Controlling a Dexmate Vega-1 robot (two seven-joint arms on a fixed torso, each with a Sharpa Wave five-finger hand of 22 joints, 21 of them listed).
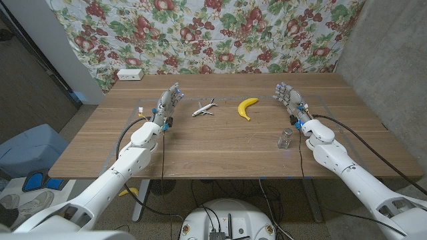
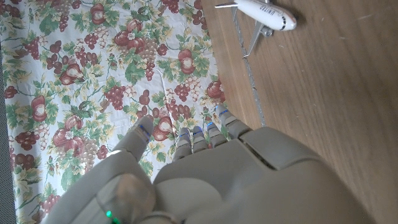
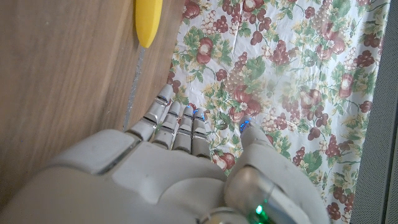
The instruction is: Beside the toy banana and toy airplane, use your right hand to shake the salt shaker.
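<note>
A small clear glass salt shaker (image 1: 285, 138) stands upright on the wooden table (image 1: 220, 150), near the front right. My right hand (image 1: 289, 99) is behind it and a little to the right, fingers spread, holding nothing. A yellow toy banana (image 1: 247, 107) lies at the table's middle, with its tip in the right wrist view (image 3: 148, 22). To its left sits a white toy airplane (image 1: 203, 107), also in the left wrist view (image 2: 261, 11). My left hand (image 1: 169, 102) is left of the airplane, fingers spread and empty. The backs of both hands (image 2: 230, 180) (image 3: 161, 180) show extended fingers.
A floral cloth (image 1: 220, 33) hangs behind the table. A small white box (image 1: 130, 75) sits at the back left corner. A grey wall (image 1: 393, 60) rises at the right. Blue items (image 1: 27, 157) lie on the floor at the left.
</note>
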